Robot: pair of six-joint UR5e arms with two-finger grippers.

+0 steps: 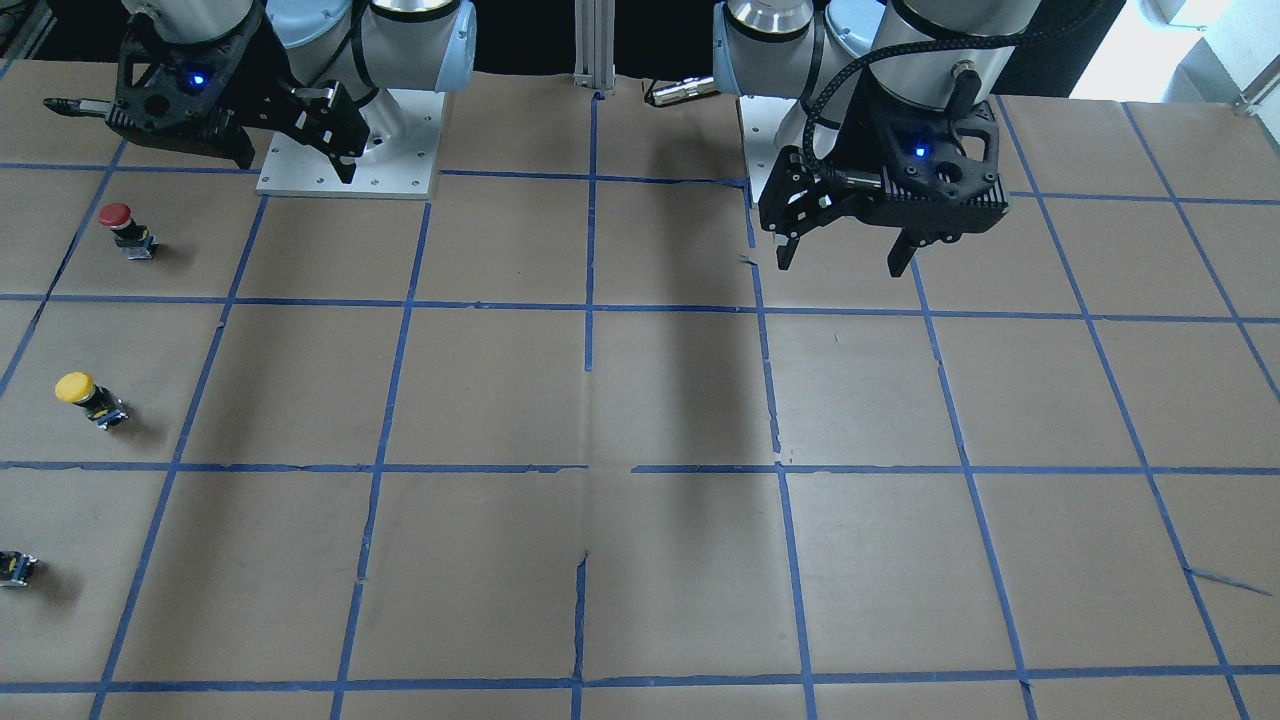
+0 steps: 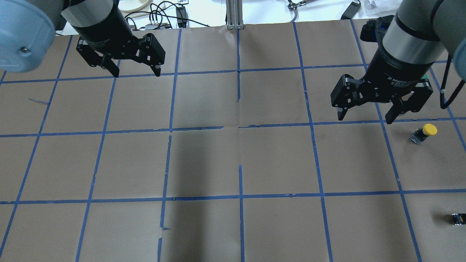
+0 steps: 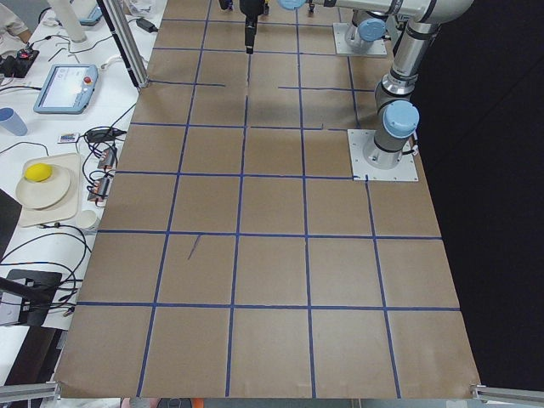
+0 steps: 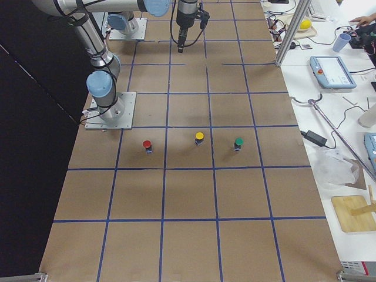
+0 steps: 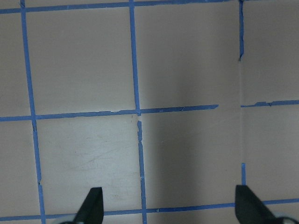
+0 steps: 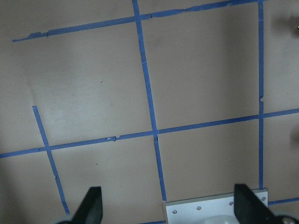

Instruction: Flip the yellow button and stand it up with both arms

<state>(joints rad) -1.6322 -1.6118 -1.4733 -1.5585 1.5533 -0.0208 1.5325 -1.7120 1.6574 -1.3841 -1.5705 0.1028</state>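
The yellow button (image 2: 424, 133) has a round yellow cap on a dark body and rests on the brown paper at the table's right side. It also shows in the front view (image 1: 85, 397) and the right side view (image 4: 199, 138), where its cap looks uppermost. My right gripper (image 2: 366, 118) is open and empty. It hovers above the table, left of the button and apart from it, and also shows in the front view (image 1: 300, 160). My left gripper (image 2: 136, 71) is open and empty, high over the far left of the table. Neither wrist view shows the button.
A red-capped button (image 1: 125, 228) stands nearer the robot than the yellow one. A green-capped button (image 4: 238, 143) stands farther out, and a small dark block (image 2: 458, 218) shows at the view's edge. The right arm's base plate (image 1: 350, 140) is behind. Blue tape lines grid the paper.
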